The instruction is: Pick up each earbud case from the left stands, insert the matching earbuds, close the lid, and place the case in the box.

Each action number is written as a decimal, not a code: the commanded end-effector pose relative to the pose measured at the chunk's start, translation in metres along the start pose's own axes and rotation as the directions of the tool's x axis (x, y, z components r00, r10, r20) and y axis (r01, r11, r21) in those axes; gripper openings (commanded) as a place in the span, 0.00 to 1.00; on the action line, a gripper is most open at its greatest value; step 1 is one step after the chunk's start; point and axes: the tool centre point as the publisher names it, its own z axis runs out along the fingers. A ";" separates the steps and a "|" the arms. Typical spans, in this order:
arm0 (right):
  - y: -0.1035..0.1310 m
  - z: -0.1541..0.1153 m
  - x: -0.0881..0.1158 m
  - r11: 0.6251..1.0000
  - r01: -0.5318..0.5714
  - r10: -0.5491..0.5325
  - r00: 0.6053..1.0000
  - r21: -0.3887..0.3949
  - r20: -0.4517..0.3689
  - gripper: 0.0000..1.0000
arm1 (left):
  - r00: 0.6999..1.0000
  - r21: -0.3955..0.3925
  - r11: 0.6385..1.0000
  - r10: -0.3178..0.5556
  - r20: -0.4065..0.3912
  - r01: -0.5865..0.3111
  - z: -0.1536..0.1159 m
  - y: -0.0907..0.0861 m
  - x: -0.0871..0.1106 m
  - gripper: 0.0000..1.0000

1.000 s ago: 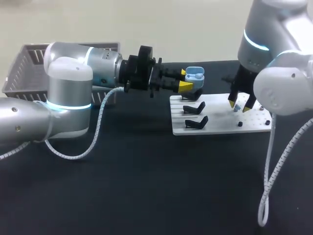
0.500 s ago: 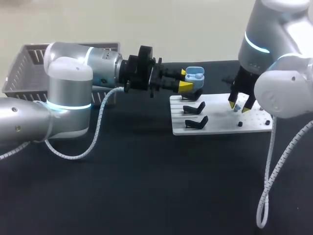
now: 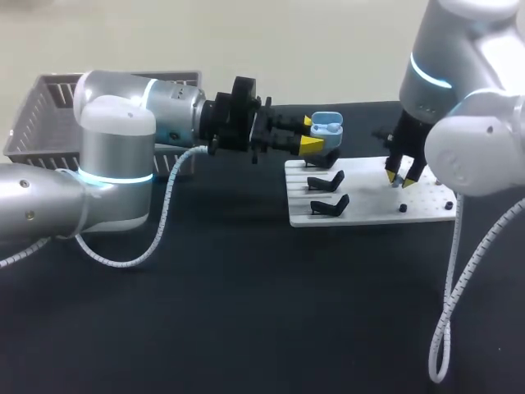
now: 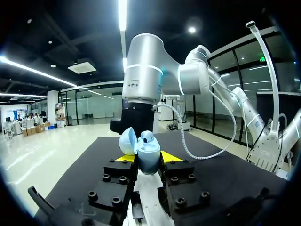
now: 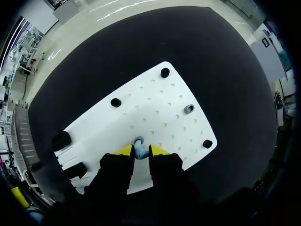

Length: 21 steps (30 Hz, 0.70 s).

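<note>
The left claw (image 4: 143,158) clamps the open blue case (image 4: 148,151) between its tips. The right claw (image 5: 139,149), narrow, pinches a blue earbud (image 5: 140,152) between its tips, with the white board (image 5: 164,113) beneath them.

The left arm (image 3: 115,148) comes in from the left and stretches level across the table. The left gripper (image 3: 312,135) points sideways, both yellow tips pressed against an open blue case (image 3: 326,125). The right arm (image 3: 459,74) reaches down from above. The right gripper (image 3: 399,176) points straight down, its fingers pinching a small earbud (image 5: 139,149).
</note>
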 end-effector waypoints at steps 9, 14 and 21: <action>-0.011 -0.034 0.003 0.997 -0.027 0.027 1.000 -0.075 -0.003 0.00 | 1.000 -0.002 1.000 0.001 0.000 -0.001 0.000 0.000 0.000 0.00; -0.017 -0.058 0.001 0.991 -0.033 0.035 0.999 -0.127 0.014 0.00 | 1.000 -0.002 1.000 0.001 0.000 -0.001 0.000 0.000 0.000 0.00; -0.014 -0.119 0.009 0.977 0.063 -0.055 0.997 -0.202 0.049 0.00 | 1.000 -0.002 1.000 0.001 0.000 -0.001 0.000 0.000 0.000 0.00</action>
